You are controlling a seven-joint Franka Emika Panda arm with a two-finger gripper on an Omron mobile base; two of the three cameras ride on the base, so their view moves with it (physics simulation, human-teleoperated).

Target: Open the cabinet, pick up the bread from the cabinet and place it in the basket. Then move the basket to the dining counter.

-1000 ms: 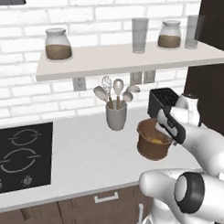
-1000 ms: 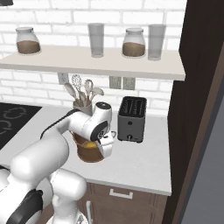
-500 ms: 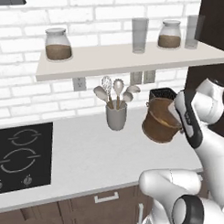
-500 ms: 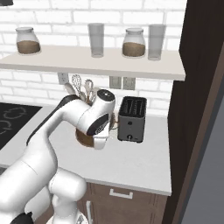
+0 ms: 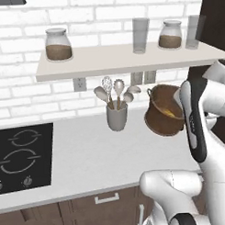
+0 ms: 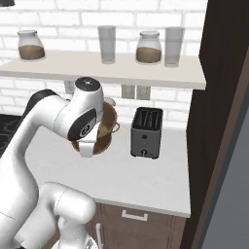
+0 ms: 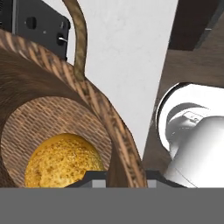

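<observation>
Bread [image 7: 61, 159] sits inside the basket [image 5: 164, 113], whose rim the tool [image 7: 117, 175] clamps.

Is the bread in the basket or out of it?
In. The hand view shows the bread lying on the woven bottom of the basket.

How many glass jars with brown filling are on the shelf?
2: one jar at the shelf's left end, the other jar toward its right, between two empty glasses.

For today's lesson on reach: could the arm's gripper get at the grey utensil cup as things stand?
Probably not right now. The gripper seems shut on the basket, held tilted above the counter with the bread inside. The utensil cup stands close beside it, unblocked, but the fingers are occupied.
</observation>
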